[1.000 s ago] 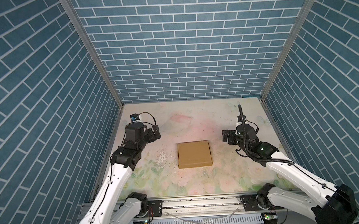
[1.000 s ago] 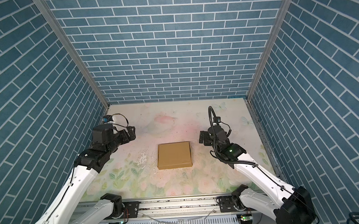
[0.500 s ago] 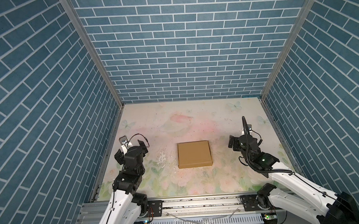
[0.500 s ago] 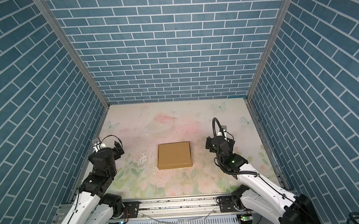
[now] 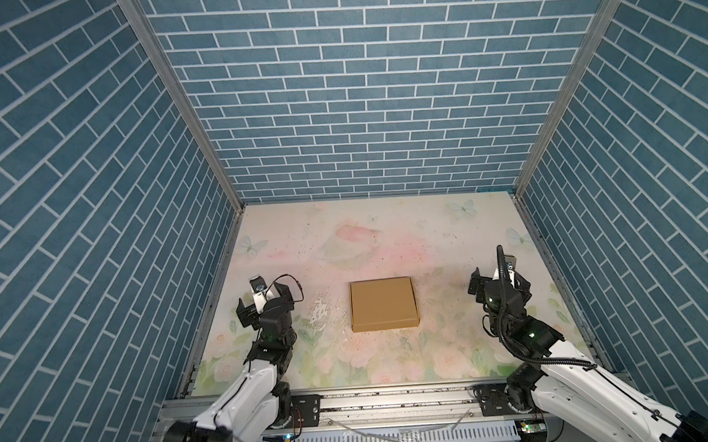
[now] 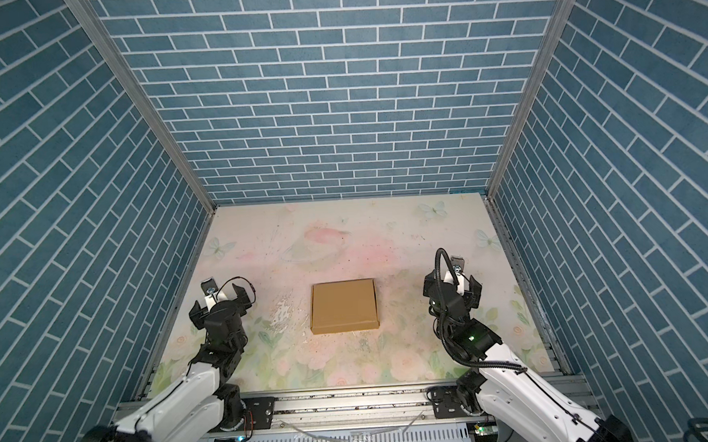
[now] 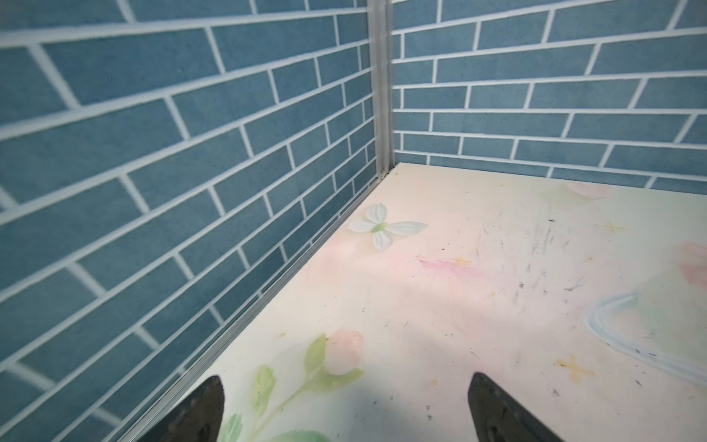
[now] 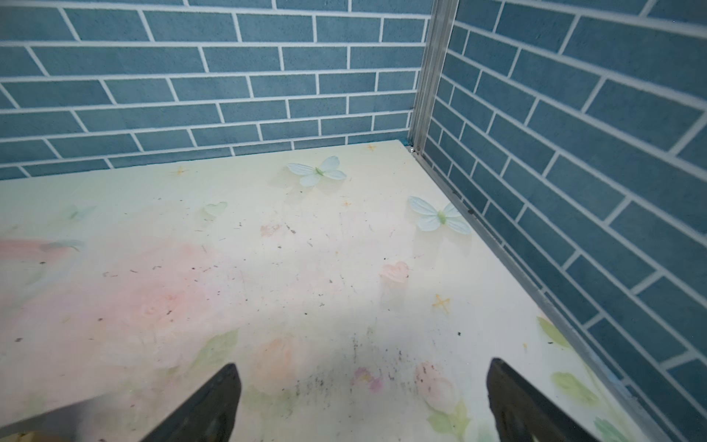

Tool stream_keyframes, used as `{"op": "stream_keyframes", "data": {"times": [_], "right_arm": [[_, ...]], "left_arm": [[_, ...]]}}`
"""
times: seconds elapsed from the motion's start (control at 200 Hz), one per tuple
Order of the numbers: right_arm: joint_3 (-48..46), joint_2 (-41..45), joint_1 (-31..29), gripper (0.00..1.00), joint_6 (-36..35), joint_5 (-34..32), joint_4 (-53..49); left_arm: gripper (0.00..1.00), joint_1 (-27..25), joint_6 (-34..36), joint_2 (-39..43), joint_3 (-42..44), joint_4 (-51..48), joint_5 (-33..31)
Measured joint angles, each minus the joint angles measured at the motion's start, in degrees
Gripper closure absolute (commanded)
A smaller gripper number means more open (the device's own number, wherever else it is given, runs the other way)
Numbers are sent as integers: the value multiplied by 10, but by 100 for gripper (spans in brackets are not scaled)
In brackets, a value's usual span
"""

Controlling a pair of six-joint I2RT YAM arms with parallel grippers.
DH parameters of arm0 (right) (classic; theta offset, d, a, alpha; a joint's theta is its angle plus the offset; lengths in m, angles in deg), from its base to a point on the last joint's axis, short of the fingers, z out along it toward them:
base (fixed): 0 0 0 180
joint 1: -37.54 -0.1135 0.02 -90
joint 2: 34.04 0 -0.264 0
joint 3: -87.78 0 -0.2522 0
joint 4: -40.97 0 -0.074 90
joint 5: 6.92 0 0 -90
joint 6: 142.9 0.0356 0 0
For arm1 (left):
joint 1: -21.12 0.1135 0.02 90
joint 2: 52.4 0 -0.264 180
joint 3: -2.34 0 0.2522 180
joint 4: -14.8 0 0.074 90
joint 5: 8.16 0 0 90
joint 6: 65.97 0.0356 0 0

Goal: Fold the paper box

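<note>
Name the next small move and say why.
Probably just retreat to rest: the box lies closed on the table, and the left gripper and right gripper stand open and empty, apart from it on either side.

A floral-printed tabletop (image 5: 386,228) sits enclosed by blue brick-patterned walls (image 5: 363,105) on three sides.
</note>
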Motion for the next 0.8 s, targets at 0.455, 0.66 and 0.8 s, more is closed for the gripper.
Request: {"op": "stream_keyframes", "data": {"times": [0.455,0.66,0.8], "right_arm": [[-14,-71,46,1,-118,-18,143],[-14,-124,92,1,-150,26,199],[-14,-168,125,1,-166,64,222]], "left_arm": [[0,80,53,-222,-63,186,192],[1,83,63,-294,-64,236,256],[0,86,65,-315,-66,244,281]]}}
